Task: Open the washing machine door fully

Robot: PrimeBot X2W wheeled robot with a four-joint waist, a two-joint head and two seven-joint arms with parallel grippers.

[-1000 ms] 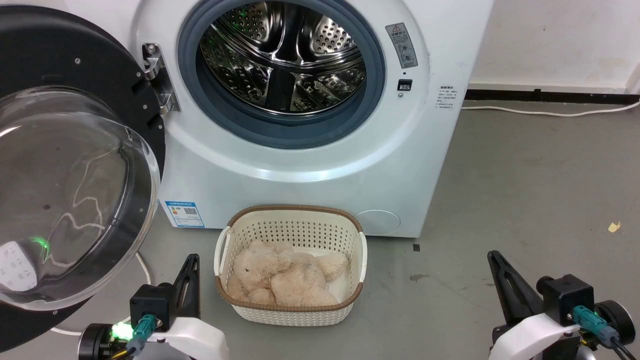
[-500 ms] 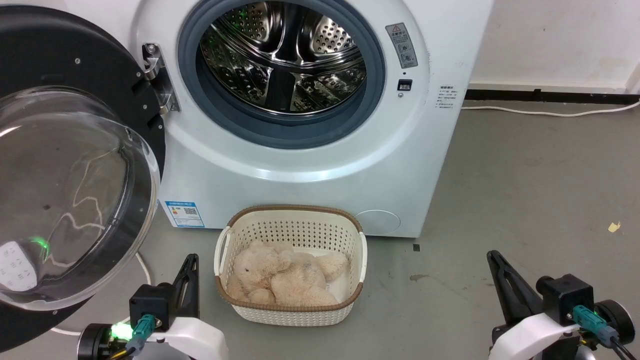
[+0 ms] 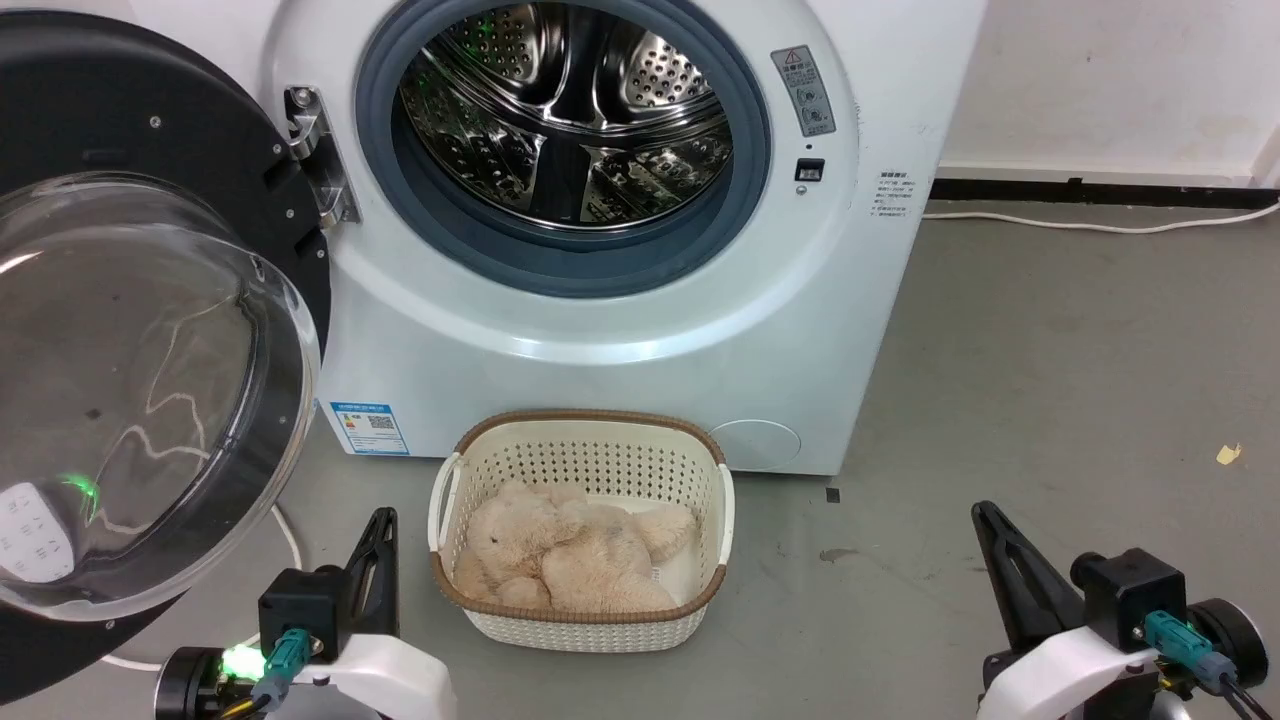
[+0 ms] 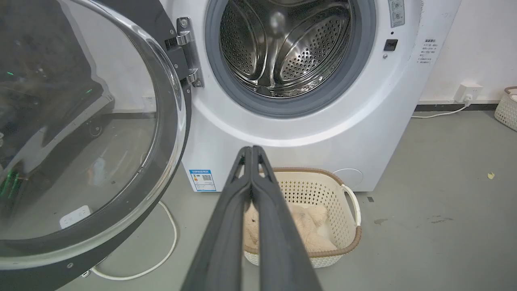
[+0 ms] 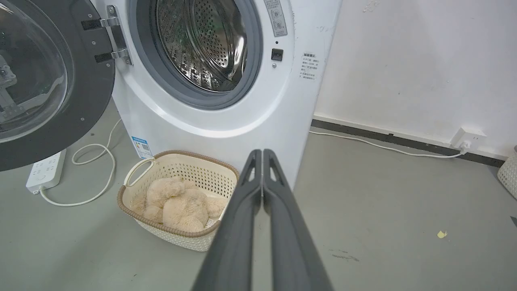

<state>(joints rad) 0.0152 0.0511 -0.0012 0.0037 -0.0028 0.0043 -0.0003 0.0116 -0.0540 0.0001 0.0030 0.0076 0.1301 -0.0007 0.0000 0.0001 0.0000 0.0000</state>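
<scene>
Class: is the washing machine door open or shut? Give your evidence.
Open. The washing machine door stands swung out leftward from its hinge, and the steel drum is fully exposed.

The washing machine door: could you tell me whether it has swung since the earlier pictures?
No. The washing machine door holds its place, its glass rim still just left of the blue label.

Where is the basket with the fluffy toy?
Head view: the cream basket sits on the floor in front of the washing machine, right of its open door.
</scene>
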